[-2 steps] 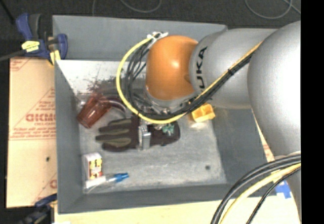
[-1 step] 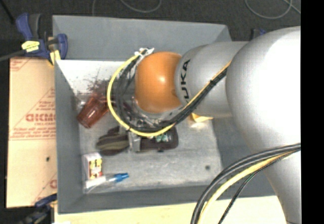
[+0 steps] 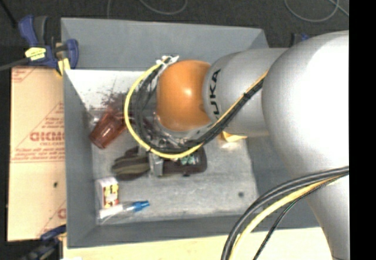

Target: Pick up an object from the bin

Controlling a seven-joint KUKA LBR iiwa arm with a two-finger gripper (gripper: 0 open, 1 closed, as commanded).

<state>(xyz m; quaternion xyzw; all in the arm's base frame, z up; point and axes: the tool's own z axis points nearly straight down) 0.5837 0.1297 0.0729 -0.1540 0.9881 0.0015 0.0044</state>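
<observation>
One arm, silver, reaches in from the right of my camera view over the grey metal bin. Its orange wrist cover sits above the middle of the bin, with yellow and black cables looped round its left side. Below the cover the gripper is down at the bin floor, mid-bin and towards the near wall. I cannot tell whether it is wide, narrow or holding anything, as the wrist hides most of it. It stands between two dark things: a dark brown flattish lump just beside it on the left, and a dark block with a green bit just beside it on the right. A reddish-brown translucent cup lies tilted near the left wall, above the lump. A white packet with a red and yellow label lies in the near-left corner. A clear tube with a blue cap lies beside the packet along the near wall. A small pale yellow piece lies at the arm's lower edge, right of the block.
</observation>
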